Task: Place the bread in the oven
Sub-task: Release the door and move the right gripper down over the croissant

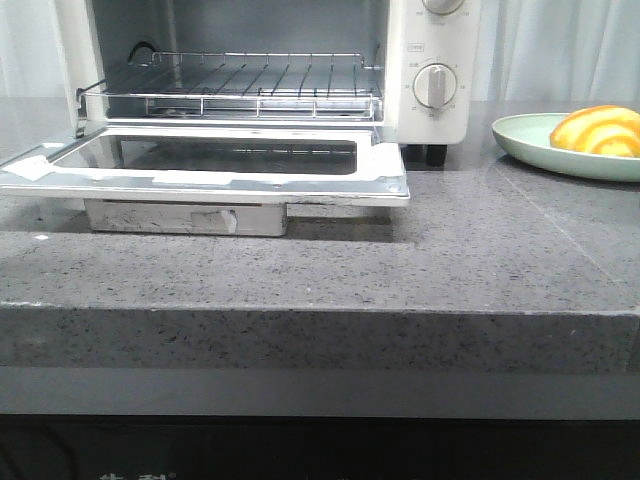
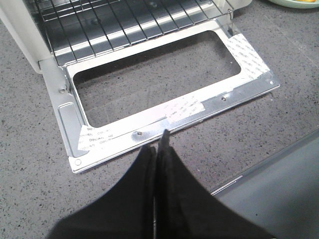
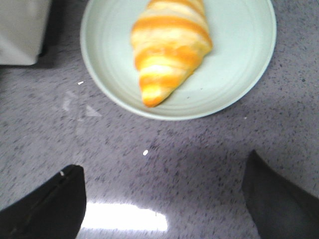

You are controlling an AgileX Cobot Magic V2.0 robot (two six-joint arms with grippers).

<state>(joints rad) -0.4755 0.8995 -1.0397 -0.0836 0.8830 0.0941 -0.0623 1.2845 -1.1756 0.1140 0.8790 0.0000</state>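
Observation:
The bread (image 1: 601, 131), a glossy orange roll with pale stripes, lies on a pale green plate (image 1: 530, 145) at the right of the counter. In the right wrist view the bread (image 3: 169, 47) lies on the plate (image 3: 239, 74) ahead of my open right gripper (image 3: 164, 172), which is empty over bare counter short of the plate. The white oven (image 1: 430, 60) stands at the back left with its glass door (image 1: 210, 165) folded down flat and its wire rack (image 1: 255, 85) bare. My left gripper (image 2: 159, 142) is shut and empty, just in front of the door's front edge (image 2: 174, 114). Neither gripper shows in the front view.
The grey speckled counter (image 1: 400, 270) runs forward to a front edge (image 1: 320, 315). The oven's dials (image 1: 435, 85) face forward on its right side. White tape patches sit on the door's corners (image 2: 246, 52). A corner of the oven (image 3: 20, 30) lies beside the plate.

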